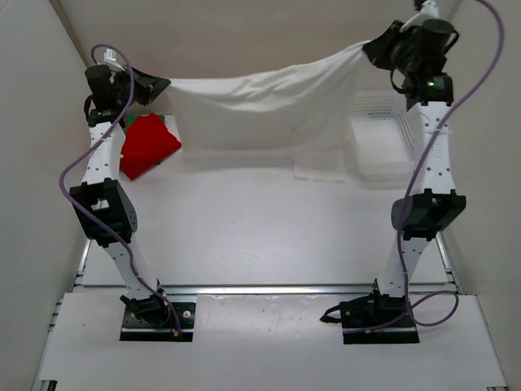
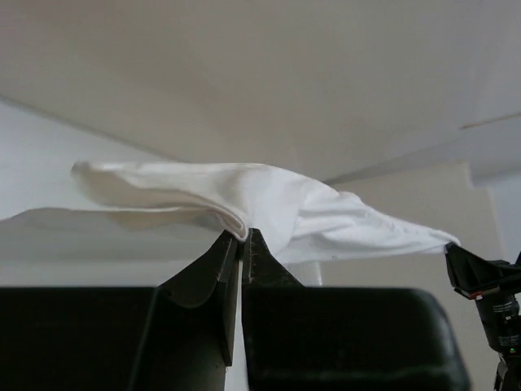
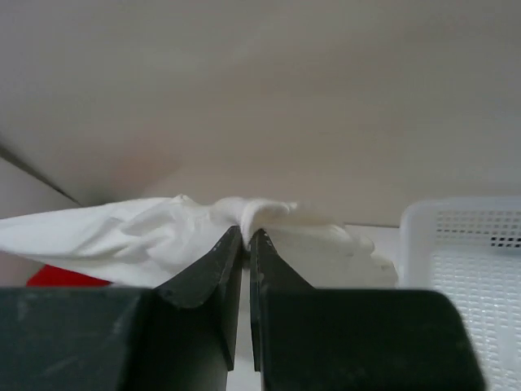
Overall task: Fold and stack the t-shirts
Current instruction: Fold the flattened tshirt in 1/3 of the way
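My left claw (image 1: 165,84) and right claw (image 1: 368,50) each pinched an upper corner of the off-white t-shirt (image 1: 269,110), stretched between them above the far edge of the tabletop (image 1: 244,228).

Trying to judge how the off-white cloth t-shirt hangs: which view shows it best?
Top external: the off-white cloth t-shirt hangs spread between left hand and right hand. Wrist views show only bunched cloth at each pinch.

Slim white links and black joint housings on left arm (image 1: 104,163) and right arm (image 1: 430,155). Purple cables (image 1: 63,182), black base plates (image 1: 155,322), green light (image 1: 429,84) near right wrist. Black wedge-shaped fingers on left hand (image 2: 242,241), right hand (image 3: 247,238).
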`<state>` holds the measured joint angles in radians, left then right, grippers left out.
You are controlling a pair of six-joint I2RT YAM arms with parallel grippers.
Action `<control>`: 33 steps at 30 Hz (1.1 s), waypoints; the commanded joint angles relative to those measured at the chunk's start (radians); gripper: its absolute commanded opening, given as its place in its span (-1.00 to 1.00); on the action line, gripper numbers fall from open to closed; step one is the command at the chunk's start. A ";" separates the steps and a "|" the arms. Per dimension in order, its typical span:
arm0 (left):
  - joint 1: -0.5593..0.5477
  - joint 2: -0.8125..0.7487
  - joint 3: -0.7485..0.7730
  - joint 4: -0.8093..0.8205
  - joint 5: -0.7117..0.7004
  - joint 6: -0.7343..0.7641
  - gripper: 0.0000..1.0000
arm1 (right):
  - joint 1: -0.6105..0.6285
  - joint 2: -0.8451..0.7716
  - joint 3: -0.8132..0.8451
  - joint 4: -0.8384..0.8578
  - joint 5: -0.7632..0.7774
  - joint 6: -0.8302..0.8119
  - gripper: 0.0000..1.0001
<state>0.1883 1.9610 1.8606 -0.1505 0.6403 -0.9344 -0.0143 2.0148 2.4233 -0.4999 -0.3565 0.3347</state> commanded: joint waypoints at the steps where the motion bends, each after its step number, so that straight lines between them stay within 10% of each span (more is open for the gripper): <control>1: 0.039 -0.120 0.083 0.178 0.019 -0.139 -1.00 | -0.056 -0.187 -0.010 0.195 -0.058 0.090 -1.00; 10: 0.100 -0.310 -0.391 0.458 0.061 -0.172 -1.00 | -0.012 -0.286 -0.324 0.162 -0.076 -0.009 -1.00; 20: 0.131 -0.315 -1.029 0.629 0.076 -0.051 -1.00 | -0.036 -0.600 -1.445 0.589 -0.113 0.096 -1.00; 33: 0.154 -0.392 -1.198 0.162 -0.123 0.291 -1.00 | -0.099 -0.921 -2.047 0.544 0.019 0.185 -1.00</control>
<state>0.3252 1.6543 0.6823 0.1776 0.5858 -0.7807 -0.0753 1.1561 0.4595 0.0185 -0.3710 0.4858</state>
